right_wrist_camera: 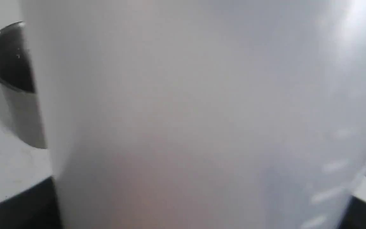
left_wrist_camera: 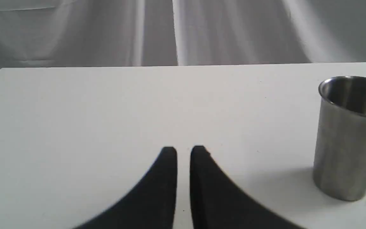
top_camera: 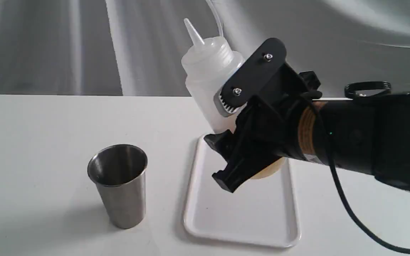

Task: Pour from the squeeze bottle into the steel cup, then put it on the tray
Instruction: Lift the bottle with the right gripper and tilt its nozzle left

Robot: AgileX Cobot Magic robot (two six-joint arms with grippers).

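Note:
My right gripper (top_camera: pixel 226 137) is shut on the squeeze bottle (top_camera: pixel 208 71), a translucent white bottle with its nozzle leaning up and to the left. Its amber bottom (top_camera: pixel 271 170) hangs low over the far end of the white tray (top_camera: pixel 240 217); I cannot tell whether it touches. The steel cup (top_camera: pixel 119 185) stands upright on the table left of the tray, apart from the bottle. In the right wrist view the bottle (right_wrist_camera: pixel 202 111) fills the picture, with the cup (right_wrist_camera: pixel 8 63) beside it. My left gripper (left_wrist_camera: pixel 184 151) is shut and empty, well above the table, with the cup (left_wrist_camera: pixel 349 136) off to one side.
A white table (top_camera: pixel 30 142) carries everything, with a grey draped cloth (top_camera: pixel 84 42) behind it. A black cable (top_camera: pixel 351 213) hangs from the right arm down past the tray's right side.

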